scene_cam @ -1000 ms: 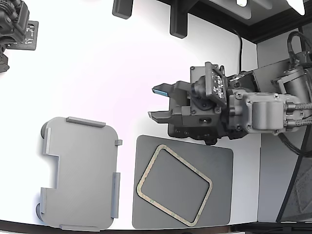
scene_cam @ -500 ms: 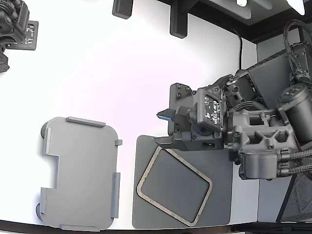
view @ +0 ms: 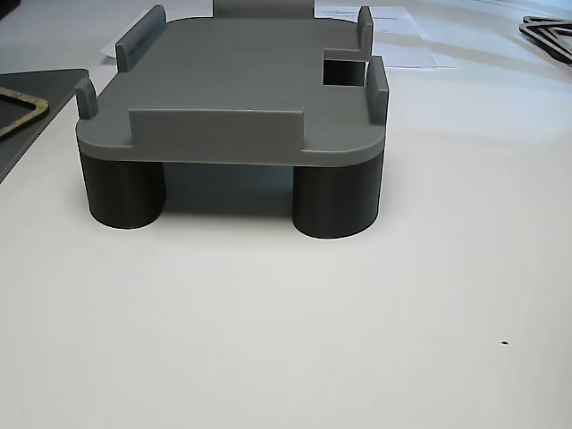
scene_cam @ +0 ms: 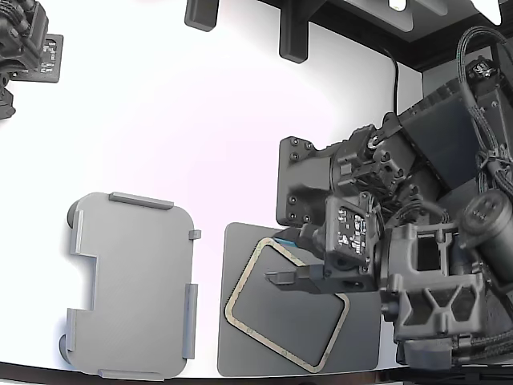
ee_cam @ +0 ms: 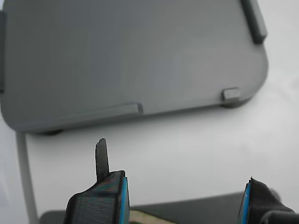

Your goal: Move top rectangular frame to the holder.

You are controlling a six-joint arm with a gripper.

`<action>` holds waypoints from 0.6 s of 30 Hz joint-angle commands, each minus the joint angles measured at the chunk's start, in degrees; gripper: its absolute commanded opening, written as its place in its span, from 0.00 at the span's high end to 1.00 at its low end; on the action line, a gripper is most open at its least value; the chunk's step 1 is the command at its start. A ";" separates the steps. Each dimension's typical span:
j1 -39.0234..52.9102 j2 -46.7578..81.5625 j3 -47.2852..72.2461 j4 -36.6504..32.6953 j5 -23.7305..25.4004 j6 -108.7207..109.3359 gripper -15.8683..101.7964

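The tan rectangular frame [scene_cam: 242, 277] lies flat on a dark grey mat [scene_cam: 353, 346] at the exterior view's lower middle. The light grey holder [scene_cam: 128, 285] stands to the left of it, with nothing on it. My gripper [scene_cam: 280, 258] is open and hangs over the frame's upper corner, one finger on each side of the frame's upper edge. In the wrist view the two blue-padded fingers [ee_cam: 100, 200] stand apart around a sliver of the frame [ee_cam: 149, 217], with the holder [ee_cam: 131, 56] beyond. The other view shows the holder [view: 241, 89] on its round feet and a frame corner [view: 20, 105].
A second arm [scene_cam: 24, 48] rests at the exterior view's top left corner. Dark fixtures [scene_cam: 292, 36] stand at the table's back edge. White table [scene_cam: 200, 144] lies between the holder and the back. Another dark outline part [view: 547, 31] lies at the other view's far right.
My gripper has swung from the bare table above the mat down over the frame's upper corner. It stays open. The frame and the holder have not moved.
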 commanded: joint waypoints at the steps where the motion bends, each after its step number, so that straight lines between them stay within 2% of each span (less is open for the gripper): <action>1: 0.97 -1.76 -3.08 0.70 -0.62 3.78 0.02; 11: 7.29 -8.70 -7.65 3.34 -1.58 14.06 0.02; 18: 7.91 -8.96 -7.73 3.78 -1.49 15.64 0.02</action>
